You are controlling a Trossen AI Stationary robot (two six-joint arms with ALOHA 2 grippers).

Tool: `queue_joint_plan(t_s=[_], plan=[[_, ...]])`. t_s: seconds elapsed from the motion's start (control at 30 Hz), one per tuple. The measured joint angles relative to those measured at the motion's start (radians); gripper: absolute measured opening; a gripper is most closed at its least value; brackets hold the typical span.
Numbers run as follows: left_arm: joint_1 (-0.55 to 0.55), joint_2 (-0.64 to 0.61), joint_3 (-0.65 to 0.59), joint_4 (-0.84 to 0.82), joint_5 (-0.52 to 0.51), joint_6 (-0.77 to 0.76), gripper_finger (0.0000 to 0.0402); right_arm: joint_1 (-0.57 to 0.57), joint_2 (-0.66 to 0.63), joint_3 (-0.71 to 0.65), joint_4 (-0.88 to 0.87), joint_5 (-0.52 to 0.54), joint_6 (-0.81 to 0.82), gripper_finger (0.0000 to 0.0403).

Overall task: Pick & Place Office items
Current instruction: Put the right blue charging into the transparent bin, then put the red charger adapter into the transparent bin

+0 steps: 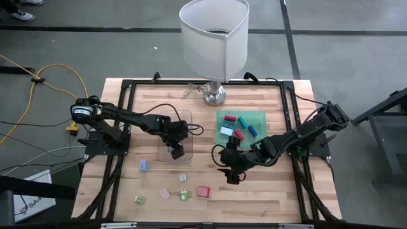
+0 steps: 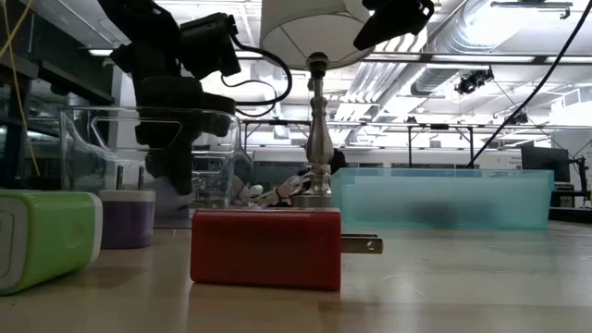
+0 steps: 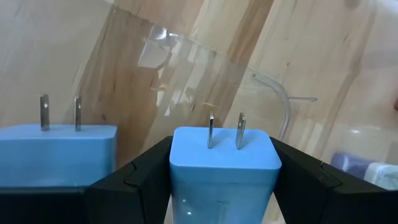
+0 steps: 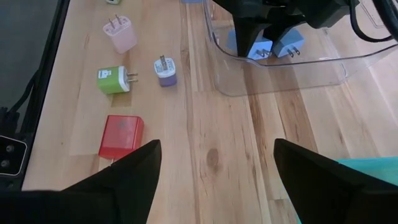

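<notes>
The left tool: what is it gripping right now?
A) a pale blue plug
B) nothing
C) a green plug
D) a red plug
A: the left wrist view shows the left tool clamped on a pale blue plug, prongs up, over the clear tray.

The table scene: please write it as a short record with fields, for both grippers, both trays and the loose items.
left gripper: inside the clear tray, shut on a pale blue plug block
already in the clear tray: a second pale blue plug block
right gripper: open, above bare wood beside the red block
green tray: holds several small red, blue and teal pieces
loose on the table: red block, green block, purple block, pink block
lamp: at the far table edge
</notes>
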Motion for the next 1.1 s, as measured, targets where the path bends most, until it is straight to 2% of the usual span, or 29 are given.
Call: queue_joint_plan(t_s=[0.17, 0.3, 0.53, 1.1], plan=[[0.000, 0.000, 0.000, 0.014, -0.050, 0.001, 0.0220, 0.000, 0.000, 0.000, 0.000, 0.000, -0.003, 0.0298], [0.000, -0.001, 0.000, 0.014, -0.090, 0.003, 0.0238, 0.000, 0.000, 0.000, -0.003, 0.000, -0.003, 0.0298], [0.000, -0.001, 0.000, 0.014, -0.091, 0.011, 0.0279, 0.000, 0.000, 0.000, -0.013, 0.000, -0.003, 0.0298], [0.027, -0.028, 0.002, 0.021, -0.016, 0.055, 0.0282, 0.000, 0.000, 0.000, -0.014, 0.000, -0.003, 0.0298]])
